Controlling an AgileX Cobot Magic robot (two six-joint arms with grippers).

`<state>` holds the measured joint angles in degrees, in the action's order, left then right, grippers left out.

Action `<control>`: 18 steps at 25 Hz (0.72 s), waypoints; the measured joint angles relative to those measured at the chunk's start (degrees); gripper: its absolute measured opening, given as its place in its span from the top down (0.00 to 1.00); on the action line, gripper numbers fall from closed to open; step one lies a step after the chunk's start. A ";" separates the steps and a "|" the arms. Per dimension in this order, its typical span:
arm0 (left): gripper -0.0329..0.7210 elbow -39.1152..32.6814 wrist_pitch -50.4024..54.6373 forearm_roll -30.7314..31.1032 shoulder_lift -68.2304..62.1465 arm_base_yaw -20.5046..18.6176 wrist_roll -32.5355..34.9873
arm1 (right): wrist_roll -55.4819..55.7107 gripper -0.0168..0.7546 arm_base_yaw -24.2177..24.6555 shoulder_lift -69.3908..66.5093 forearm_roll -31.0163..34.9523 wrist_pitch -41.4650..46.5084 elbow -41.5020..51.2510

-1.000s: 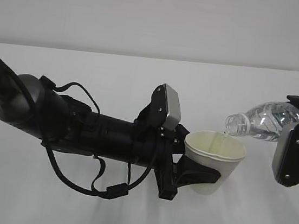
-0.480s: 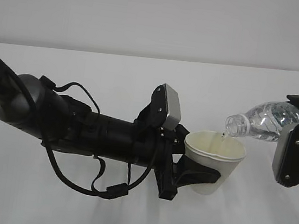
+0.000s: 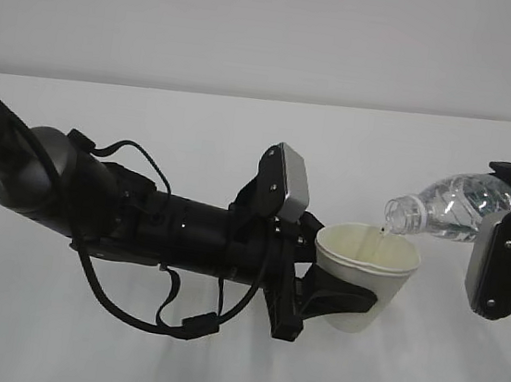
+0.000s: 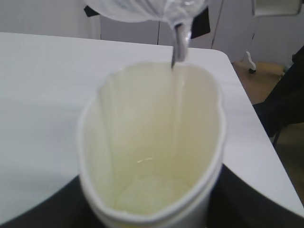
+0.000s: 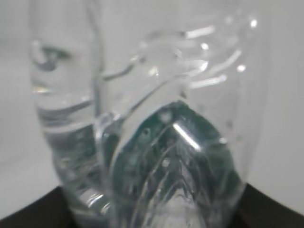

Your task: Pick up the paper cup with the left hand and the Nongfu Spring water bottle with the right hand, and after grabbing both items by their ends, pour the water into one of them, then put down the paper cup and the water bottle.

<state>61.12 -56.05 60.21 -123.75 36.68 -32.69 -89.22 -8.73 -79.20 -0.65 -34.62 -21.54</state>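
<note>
My left gripper (image 3: 340, 299) is shut on the lower wall of the white paper cup (image 3: 367, 270), which it holds upright above the table. The clear Nongfu Spring water bottle (image 3: 454, 208) lies tilted, its open neck just over the cup's far rim. My right gripper (image 3: 509, 255) is shut on the bottle's base end. From the left wrist the cup (image 4: 152, 142) fills the view between the black fingers (image 4: 247, 199), squeezed oval. A thin stream of water (image 4: 178, 45) falls into it, and a little water lies at its bottom. The right wrist view shows the bottle (image 5: 156, 118) up close, with water and green label.
Both arms work over a white table (image 3: 152, 122) backed by a plain wall. The left arm's bulky body and cables (image 3: 140, 223) stretch across the left half. In the left wrist view the table's right edge (image 4: 256, 123) drops to a brown floor.
</note>
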 joint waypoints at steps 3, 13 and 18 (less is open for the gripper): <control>0.45 0.00 0.00 0.00 -0.09 0.00 0.00 | -0.02 0.45 0.00 0.00 0.00 0.00 0.00; 0.45 0.00 0.00 0.00 -0.09 0.00 0.00 | -0.12 0.46 0.00 0.00 0.00 -0.34 0.00; 0.45 0.00 0.00 0.00 -0.09 0.00 0.00 | -0.12 0.45 0.00 0.00 0.00 -0.42 0.00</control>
<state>61.12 -56.05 60.21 -123.85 36.68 -32.69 -89.34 -8.73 -79.20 -0.65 -35.04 -21.54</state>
